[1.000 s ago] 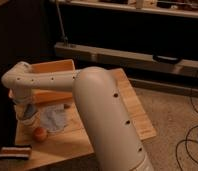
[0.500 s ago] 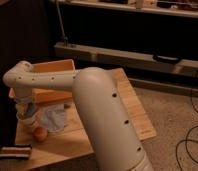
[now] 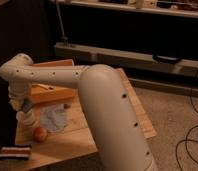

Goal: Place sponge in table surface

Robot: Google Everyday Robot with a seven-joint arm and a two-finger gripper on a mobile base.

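The sponge [image 3: 27,105], a small blue-grey block, sits at the tip of my gripper [image 3: 25,109] at the left of the camera view. The gripper hangs down from the white arm's bend and is shut on the sponge. It holds the sponge well above the left part of the table surface [image 3: 74,132], a light wooden top of pale planks. A white rounded shape [image 3: 28,120] lies right under the sponge; I cannot tell whether it is a cup or part of the gripper. My thick white arm hides the middle of the table.
An orange bin [image 3: 54,92] stands at the table's back left. A flat blue-grey cloth [image 3: 55,118] lies beside the gripper, an orange ball [image 3: 40,133] in front of it. A brown-and-white striped block [image 3: 14,151] lies at the front left corner. A dark shelf unit stands behind.
The arm's bend has risen slightly. The gripper with the sponge has stayed at nearly the same spot over the table's left part.
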